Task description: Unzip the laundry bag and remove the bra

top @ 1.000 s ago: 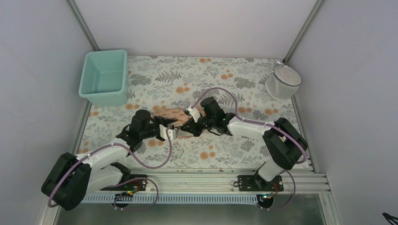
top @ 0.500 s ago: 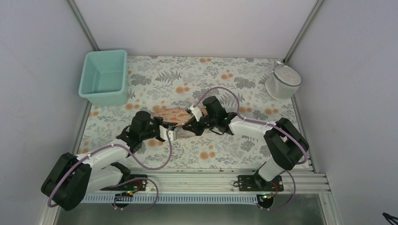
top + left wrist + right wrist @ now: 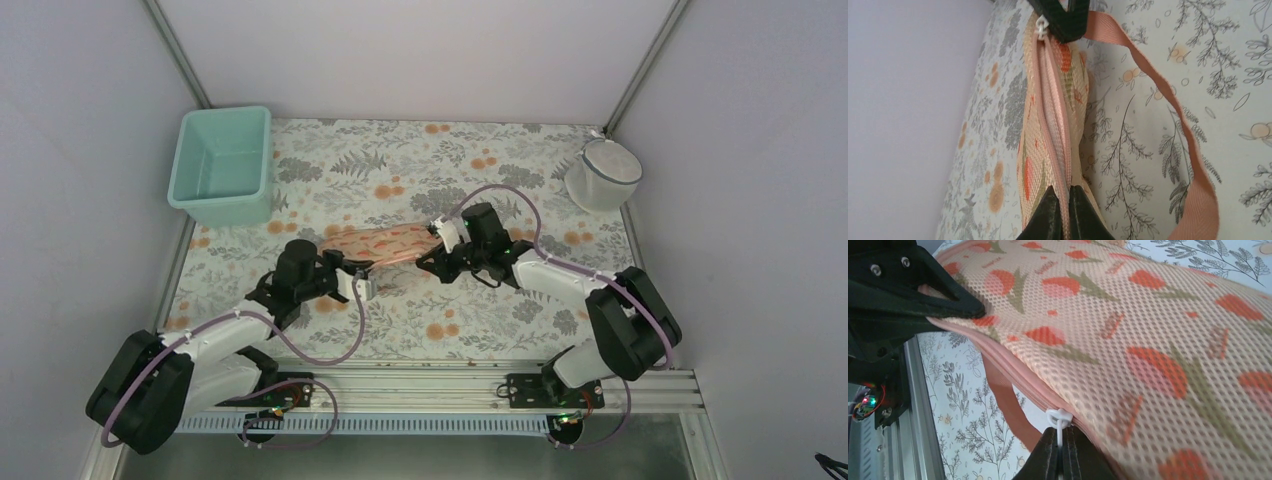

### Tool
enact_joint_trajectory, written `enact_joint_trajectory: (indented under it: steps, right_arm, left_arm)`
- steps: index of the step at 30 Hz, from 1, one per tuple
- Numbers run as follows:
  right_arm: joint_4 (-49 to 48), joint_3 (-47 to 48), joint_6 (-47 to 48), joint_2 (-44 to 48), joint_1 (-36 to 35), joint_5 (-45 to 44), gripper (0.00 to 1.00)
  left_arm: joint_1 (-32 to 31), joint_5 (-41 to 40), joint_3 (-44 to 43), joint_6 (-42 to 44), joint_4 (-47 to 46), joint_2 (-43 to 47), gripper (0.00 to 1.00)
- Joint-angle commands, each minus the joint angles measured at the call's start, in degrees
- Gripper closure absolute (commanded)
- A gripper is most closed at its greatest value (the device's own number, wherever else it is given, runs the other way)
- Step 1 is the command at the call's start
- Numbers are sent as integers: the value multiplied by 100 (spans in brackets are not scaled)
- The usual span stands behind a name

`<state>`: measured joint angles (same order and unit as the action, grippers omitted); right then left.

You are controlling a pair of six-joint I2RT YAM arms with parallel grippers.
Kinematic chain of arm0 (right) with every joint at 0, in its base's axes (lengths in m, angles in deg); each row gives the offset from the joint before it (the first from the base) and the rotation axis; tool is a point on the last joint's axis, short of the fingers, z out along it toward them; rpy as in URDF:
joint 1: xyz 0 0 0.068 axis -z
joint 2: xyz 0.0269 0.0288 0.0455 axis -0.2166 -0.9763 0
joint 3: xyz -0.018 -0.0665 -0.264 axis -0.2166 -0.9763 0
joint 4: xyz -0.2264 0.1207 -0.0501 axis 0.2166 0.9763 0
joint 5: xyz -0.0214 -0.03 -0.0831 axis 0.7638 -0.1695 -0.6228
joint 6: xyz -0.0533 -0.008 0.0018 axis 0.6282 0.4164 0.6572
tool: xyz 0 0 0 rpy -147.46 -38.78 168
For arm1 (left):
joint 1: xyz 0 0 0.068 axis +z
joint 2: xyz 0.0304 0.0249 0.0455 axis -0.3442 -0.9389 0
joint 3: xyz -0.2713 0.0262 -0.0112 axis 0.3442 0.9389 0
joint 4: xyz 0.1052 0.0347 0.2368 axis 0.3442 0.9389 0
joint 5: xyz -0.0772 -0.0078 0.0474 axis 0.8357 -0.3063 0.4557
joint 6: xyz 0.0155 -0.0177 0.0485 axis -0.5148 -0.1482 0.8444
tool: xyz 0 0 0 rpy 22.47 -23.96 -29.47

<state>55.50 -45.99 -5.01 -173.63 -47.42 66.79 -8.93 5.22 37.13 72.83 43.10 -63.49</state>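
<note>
The laundry bag (image 3: 390,243), a peach-pink mesh pouch with orange-red print, is stretched between my two grippers at the table's middle. My left gripper (image 3: 352,273) is shut on the bag's pink zip rim (image 3: 1064,199) at its left end. My right gripper (image 3: 437,254) is shut on the white zip pull (image 3: 1059,426) at the bag's right end. The mesh fills the right wrist view (image 3: 1148,330). A pink strap (image 3: 1168,95) hangs from the bag. The bra is hidden.
A teal tub (image 3: 224,164) stands at the back left. A white mesh basket (image 3: 602,174) stands at the back right. The table (image 3: 470,320) has a floral cloth, and a metal rail (image 3: 420,380) runs along its near edge.
My right gripper has moved right with the zip pull, away from the left gripper. The bag is now stretched longer between them. The left gripper has held its place.
</note>
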Motion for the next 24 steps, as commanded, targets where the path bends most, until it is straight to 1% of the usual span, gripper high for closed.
enact_joint_trajectory:
  steps: [1, 6, 7, 8, 9, 10, 11, 12, 13, 15, 18, 21, 24]
  right_arm:
    - [78, -95, 44, 126, 106, -116, 96]
    - [94, -22, 77, -99, 59, -93, 96]
    - [97, 19, 115, -135, 5, -97, 96]
    - [95, 69, 144, -186, -64, -94, 96]
    - [65, 130, 151, -235, -150, -82, 96]
    - [17, 182, 143, -295, -231, -36, 96]
    - [-22, 251, 144, -369, -314, 27, 96]
    - [-53, 322, 133, -440, -391, 63, 96]
    - [-73, 385, 123, -511, -465, 93, 96]
    - [-87, 540, 113, -651, -606, 96, 96]
    - [-184, 622, 42, -749, -773, 167, 96]
    - [-300, 643, -33, -771, -885, 243, 96]
    - [-312, 665, -21, -768, -978, 237, 96]
  left_arm:
    - [254, -60, 125, 70, -9, 87, 98]
    - [733, 60, 202, 303, 2, 100, 98]
    - [769, 104, 199, 360, 76, 106, 95]
    - [778, 172, 184, 475, 218, 116, 87]
    - [774, 328, 146, 641, 430, 140, 59]
    - [760, 533, 98, 822, 666, 167, 45]
    - [710, 706, 17, 920, 896, 184, 35]
    - [633, 821, -65, 831, 1027, 201, 29]
    - [515, 862, -152, 620, 1090, 210, 25]
    - [236, 868, -327, 236, 1181, 211, 21]
    - [-141, 941, -499, -301, 1127, 134, 21]
    - [-276, 896, -444, -834, 748, -35, 21]
    - [-310, 708, -291, -954, 271, -119, 28]
